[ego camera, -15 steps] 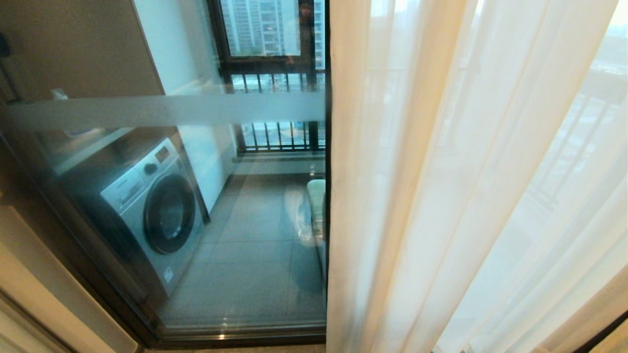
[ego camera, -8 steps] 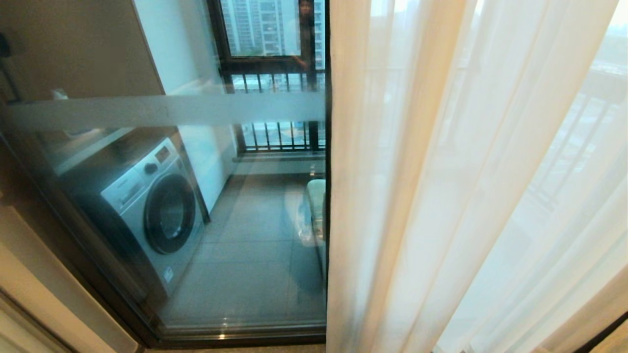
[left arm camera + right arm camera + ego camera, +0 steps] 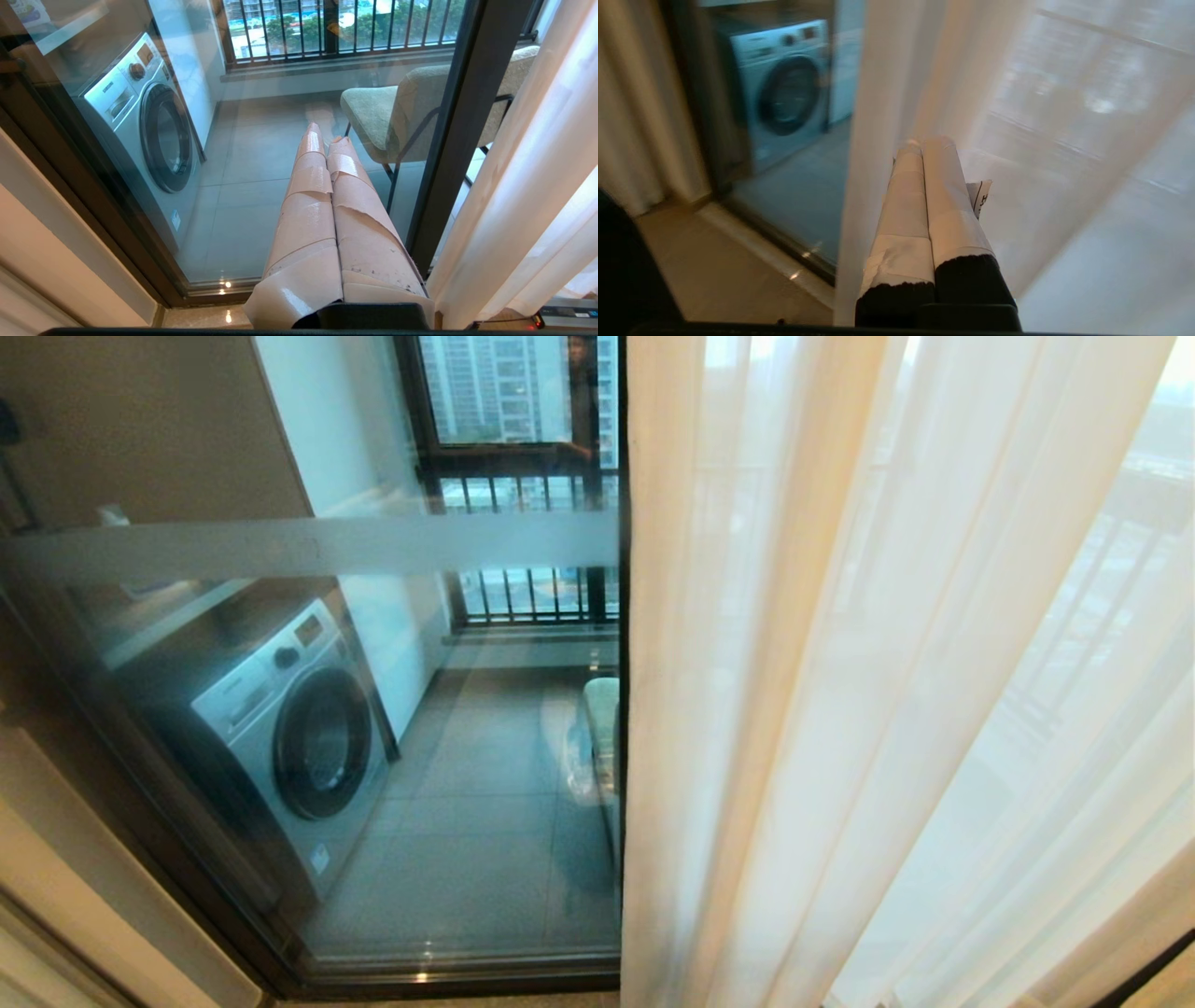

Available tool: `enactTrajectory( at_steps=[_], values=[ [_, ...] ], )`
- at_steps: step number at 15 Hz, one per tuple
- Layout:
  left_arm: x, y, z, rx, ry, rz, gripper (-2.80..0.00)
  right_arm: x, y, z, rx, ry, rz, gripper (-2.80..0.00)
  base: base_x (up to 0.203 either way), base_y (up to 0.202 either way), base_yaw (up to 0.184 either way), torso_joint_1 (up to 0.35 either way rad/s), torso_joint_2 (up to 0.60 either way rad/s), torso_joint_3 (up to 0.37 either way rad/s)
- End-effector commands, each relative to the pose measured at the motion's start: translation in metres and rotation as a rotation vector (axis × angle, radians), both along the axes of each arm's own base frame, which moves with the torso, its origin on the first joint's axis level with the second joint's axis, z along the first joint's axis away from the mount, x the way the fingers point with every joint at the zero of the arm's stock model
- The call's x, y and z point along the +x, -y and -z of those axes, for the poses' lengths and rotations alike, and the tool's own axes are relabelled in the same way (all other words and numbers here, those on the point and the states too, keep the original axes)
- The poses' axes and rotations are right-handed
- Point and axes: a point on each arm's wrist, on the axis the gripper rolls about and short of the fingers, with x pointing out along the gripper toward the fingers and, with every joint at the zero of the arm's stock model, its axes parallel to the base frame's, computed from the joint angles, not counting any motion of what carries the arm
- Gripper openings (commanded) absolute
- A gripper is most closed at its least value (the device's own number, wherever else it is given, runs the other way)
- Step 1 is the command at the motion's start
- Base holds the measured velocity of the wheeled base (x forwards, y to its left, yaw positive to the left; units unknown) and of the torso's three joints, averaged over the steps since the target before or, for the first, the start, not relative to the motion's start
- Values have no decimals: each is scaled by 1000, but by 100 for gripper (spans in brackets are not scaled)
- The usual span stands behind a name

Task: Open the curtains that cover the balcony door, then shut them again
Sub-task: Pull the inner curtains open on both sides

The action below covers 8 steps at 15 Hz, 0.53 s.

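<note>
Risk, sheer: the curtains (image 3: pixel 896 691) fill the right half of the head frame as thin white sheers; closed fingers could, I judge, slide off the slack folds or snag and drag them off line instead of moving them along.
Risk, glass: the balcony door (image 3: pixel 308 709) shows bare in the left half, its dark post (image 3: pixel 622 709) at the sheer's edge; a reach past the fabric could strike the pane.
Room: through the glass, a washing machine (image 3: pixel 299 737) lower left, a padded chair (image 3: pixel 387 116), tiled balcony floor (image 3: pixel 485 821), barred railing (image 3: pixel 532 485) top centre.
Surface: none here; only polished indoor floor (image 3: pixel 724 275).
Right gripper (image 3: pixel 924 142): taped fingers pressed together, empty, tips near the sheer.
Left gripper (image 3: pixel 324 140): fingers together, empty, facing the glass.
</note>
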Motion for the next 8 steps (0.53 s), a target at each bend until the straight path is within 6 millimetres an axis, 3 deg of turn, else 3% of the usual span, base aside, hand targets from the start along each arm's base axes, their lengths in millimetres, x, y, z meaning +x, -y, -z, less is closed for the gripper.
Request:
enactTrajectory(
  at_steps=[1,5,8],
  values=[
    [0,0,0,0,1,0,-280,59,-3,-21,-19,-137,-166,-280,0,0,0,0,0,0],
    [0,0,0,0,1,0,-280,124,-27,-35,-50,-193,-431,-280,0,0,0,0,0,0],
    [0,0,0,0,1,0,-280,173,-65,-35,-77,-209,-520,-280,0,0,0,0,0,0]
  ],
)
